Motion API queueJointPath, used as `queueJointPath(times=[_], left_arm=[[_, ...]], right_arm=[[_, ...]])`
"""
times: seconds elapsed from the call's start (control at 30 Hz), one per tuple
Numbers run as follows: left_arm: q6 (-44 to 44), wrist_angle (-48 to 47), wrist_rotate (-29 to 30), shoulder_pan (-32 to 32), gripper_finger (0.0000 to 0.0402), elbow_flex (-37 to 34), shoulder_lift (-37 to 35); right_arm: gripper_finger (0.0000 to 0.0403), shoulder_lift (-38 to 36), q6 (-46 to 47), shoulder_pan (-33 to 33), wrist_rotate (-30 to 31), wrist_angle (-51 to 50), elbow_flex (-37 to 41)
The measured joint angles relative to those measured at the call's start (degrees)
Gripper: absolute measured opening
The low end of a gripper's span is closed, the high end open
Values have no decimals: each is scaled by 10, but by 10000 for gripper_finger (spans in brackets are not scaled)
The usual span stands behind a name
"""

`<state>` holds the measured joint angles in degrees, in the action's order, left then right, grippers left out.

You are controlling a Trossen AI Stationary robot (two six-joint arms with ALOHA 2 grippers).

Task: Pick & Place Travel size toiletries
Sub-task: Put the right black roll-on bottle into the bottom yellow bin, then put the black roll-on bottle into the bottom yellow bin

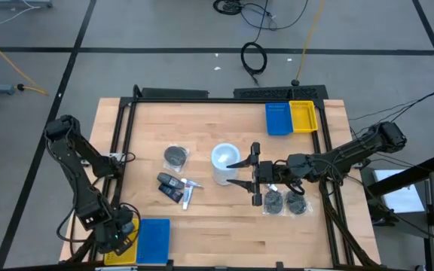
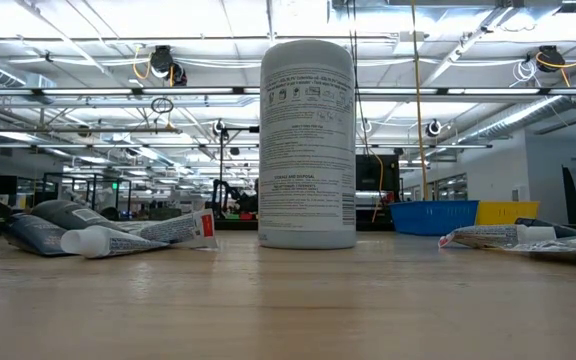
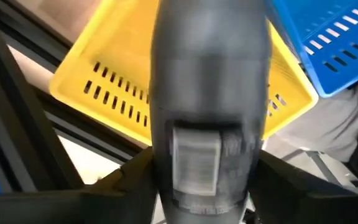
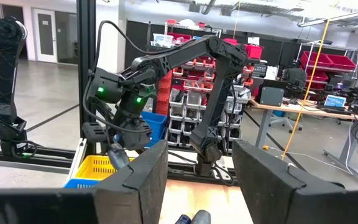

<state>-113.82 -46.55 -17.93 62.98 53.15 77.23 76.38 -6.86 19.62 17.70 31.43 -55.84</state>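
Note:
My left gripper (image 1: 123, 235) is at the table's near left corner, over a yellow tray (image 3: 98, 74), opening around a dark grey bottle (image 3: 210, 93). Above the table's middle my right gripper (image 1: 241, 172) is open with nothing between its fingers, which point level across, above a white cylinder (image 1: 224, 162). On the table lie more toiletries: a dark disc in a clear bag (image 1: 175, 156), dark bottles and a white tube (image 1: 176, 188), and two dark discs (image 1: 285, 202) under the right arm. My left gripper has the dark bottle between its two fingers (image 3: 126, 180), one on each long side of its lower part (image 3: 166, 168). The fingers lie along the bottle and slant downward. The bottle sticks out past the fingertips, clear of the yellow tray below it.
A blue tray (image 1: 154, 241) stands beside the yellow one at the near left. Another blue tray (image 1: 277, 118) and a yellow tray (image 1: 303, 116) stand at the far right. A black frame (image 1: 126, 128) borders the table.

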Motion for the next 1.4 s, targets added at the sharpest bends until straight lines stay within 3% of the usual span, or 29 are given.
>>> queueJointPath(times=[0.13, 0.27, 0.57, 0.83, 1.4], left_arm=[[-5, 0, 1, 0, 296, 0, 0], [-5, -1, 8, 0, 313, 0, 0], [73, -1, 54, -19, 263, 0, 0], [178, -1, 76, -77, 220, 0, 0], [505, -75, 98, -286, 213, 0, 0]], right_arm=[[173, 0, 0, 0, 0, 0, 0], [173, 0, 0, 0, 0, 0, 0], [172, 0, 0, 0, 0, 0, 0], [172, 0, 0, 0, 0, 0, 0], [171, 0, 1, 0, 0, -4, 0]])
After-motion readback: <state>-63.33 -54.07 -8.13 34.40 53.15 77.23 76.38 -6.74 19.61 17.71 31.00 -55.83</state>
